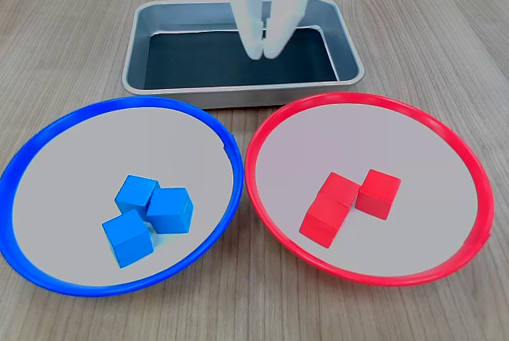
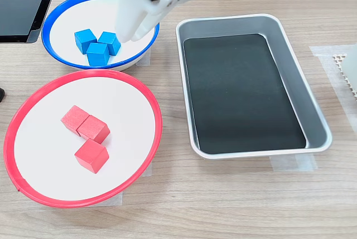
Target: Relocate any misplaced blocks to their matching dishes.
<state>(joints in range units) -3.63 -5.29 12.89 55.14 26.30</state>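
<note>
Your gripper (image 1: 263,48) hangs above the grey metal tray (image 1: 151,19) in the first exterior view, white fingers pointing down, tips pressed together with nothing between them. All three blue cubes (image 1: 148,218) sit clustered in the blue-rimmed plate (image 1: 48,130), and three red cubes (image 1: 350,202) lie together in the red-rimmed plate (image 1: 461,154). Both plates rest side by side on the wooden table (image 1: 445,23).

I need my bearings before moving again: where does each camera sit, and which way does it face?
First exterior view: low at the plates' side, facing the arm; gripper hangs over the tray.
Second exterior view: overhead at the side; tray right, plates left, gripper at top.
Both show the blue-rimmed plate and red-rimmed plate, three matching cubes each.
</note>
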